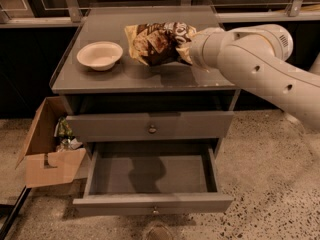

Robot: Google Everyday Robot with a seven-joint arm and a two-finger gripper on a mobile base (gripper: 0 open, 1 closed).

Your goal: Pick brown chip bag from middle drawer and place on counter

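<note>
We find the brown chip bag (155, 43) over the counter (150, 79), around its middle and toward the back edge. Its right end meets the gripper (190, 48), which reaches in from the counter's right edge on the pale arm (260, 59). The wrist covers the gripper's working end, but it is still clamped on the bag; we cannot tell whether the bag rests on the surface or hangs just above it. The middle drawer (150, 176) stands pulled fully out with the bag no longer in it, which we read as the pick being done and the placing under way. The spot looks chosen to keep the bag apart from the white bowl (100, 55) near the left edge. The upper drawer (110, 126) is shut, so nothing blocks the lift from below. A cardboard box (42, 154) sits on the floor left of the cabinet, out of the way.
</note>
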